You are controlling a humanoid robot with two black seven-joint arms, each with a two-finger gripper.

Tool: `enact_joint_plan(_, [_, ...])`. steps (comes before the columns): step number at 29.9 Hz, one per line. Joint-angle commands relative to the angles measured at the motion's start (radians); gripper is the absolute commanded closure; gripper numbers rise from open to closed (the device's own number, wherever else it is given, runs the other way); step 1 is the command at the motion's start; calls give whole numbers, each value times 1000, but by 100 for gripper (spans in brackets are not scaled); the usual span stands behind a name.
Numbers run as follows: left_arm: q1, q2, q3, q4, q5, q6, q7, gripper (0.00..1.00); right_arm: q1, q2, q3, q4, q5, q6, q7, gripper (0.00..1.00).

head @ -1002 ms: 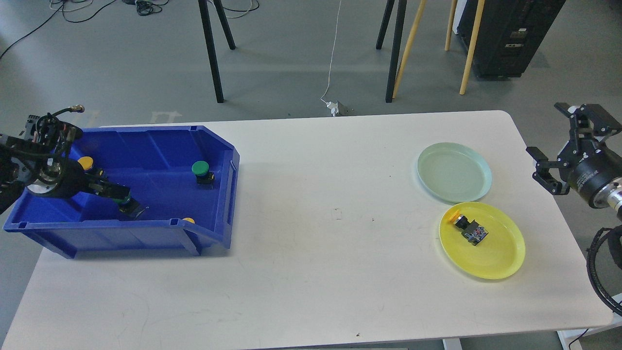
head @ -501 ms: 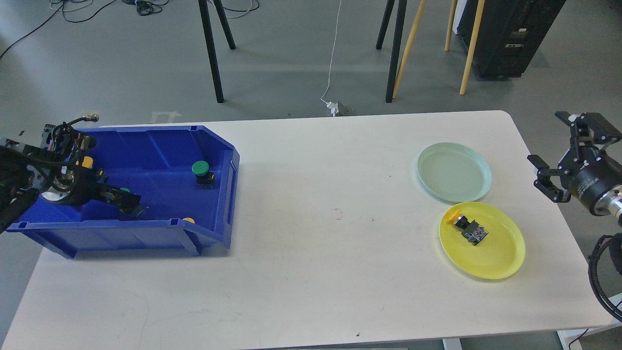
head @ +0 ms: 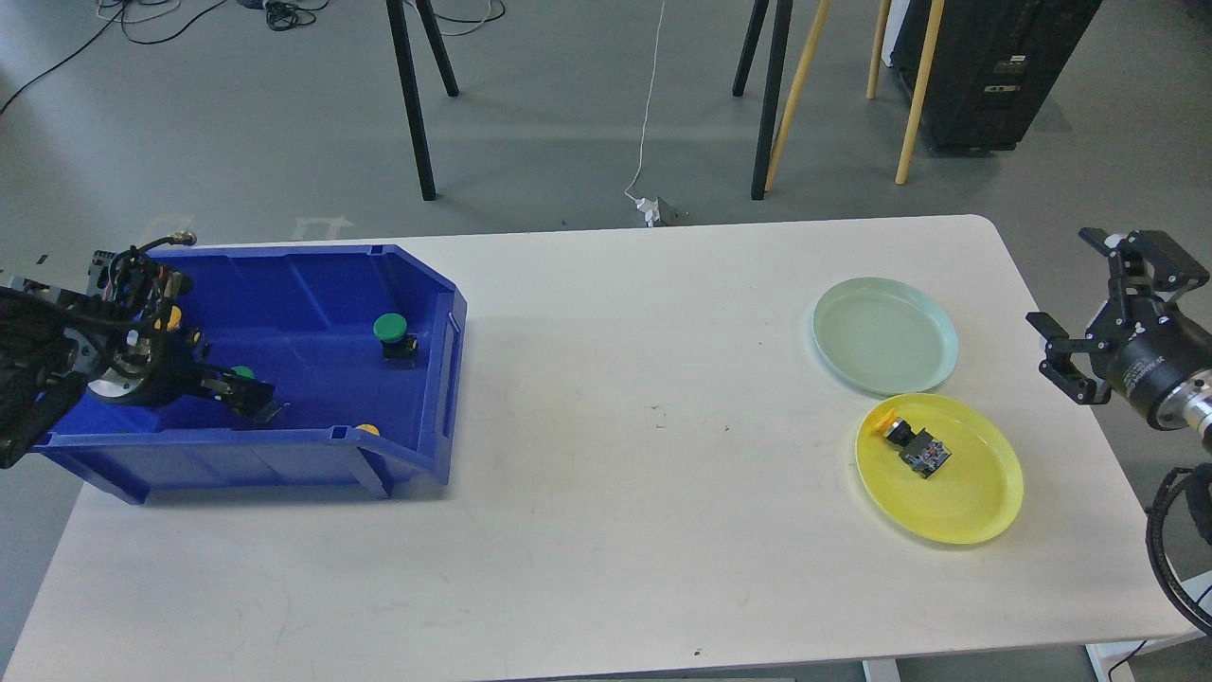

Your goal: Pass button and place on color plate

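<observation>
A blue bin (head: 312, 284) stands at the table's left. My left gripper (head: 254, 402) is low inside it, its dark fingers at a green-capped button (head: 243, 372); I cannot tell if they are closed on it. Another green button (head: 391, 332) stands upright in the bin. A yellow button (head: 169, 319) shows behind my left wrist, and one more (head: 368, 430) peeks over the front wall. A pale green plate (head: 885, 334) lies empty at the right. A yellow plate (head: 975, 493) holds a yellow button (head: 907, 439). My right gripper (head: 1065, 279) is open and empty, right of the plates.
The white table's (head: 625, 493) right edge runs under my right arm. Chair and stand legs (head: 417, 104) are on the floor behind the table.
My left arm has dropped and turned a little over the bin while its fingertips stayed by the green button. My right gripper has shifted slightly, staying open.
</observation>
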Motion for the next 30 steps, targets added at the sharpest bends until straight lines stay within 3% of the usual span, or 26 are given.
enact_joint_plan(1, [-2,0,0,1,0,0,0,35,-4,0,1,0,0,0,1,0])
enact_joint_plan(2, [-2,3,1,-3,1,0,0,37,-5,0,1,0,0,0,1,0])
enact_joint_plan(3, [3,3,1,-6,3,0,0,49,-5,0,1,0,2,0,1,0])
enact_joint_plan(4, [4,9,3,-7,6,0,0,80,-5,0,0,-1,2,0,1,0])
enact_joint_plan(5, [0,12,3,-4,4,0,0,100,-7,0,0,-1,2,0,1,0])
enact_joint_plan(12, [-20,30,-17,-61,-3,0,0,100,-11,2,3,-1,2,0,3,0])
enact_joint_plan(19, [-158,326,-63,-487,-224,0,0,100,-11,2,3,-20,3,0,1,0])
enact_joint_plan(22, [-189,385,-127,-626,-356,0,0,100,-10,2,4,-18,3,1,1,0])
enact_joint_plan(26, [-177,333,-306,-725,-650,0,0,100,1,2,6,-2,2,3,11,0])
enact_joint_plan(30, [-175,109,-358,-676,-981,0,0,100,44,2,26,69,-11,3,17,0])
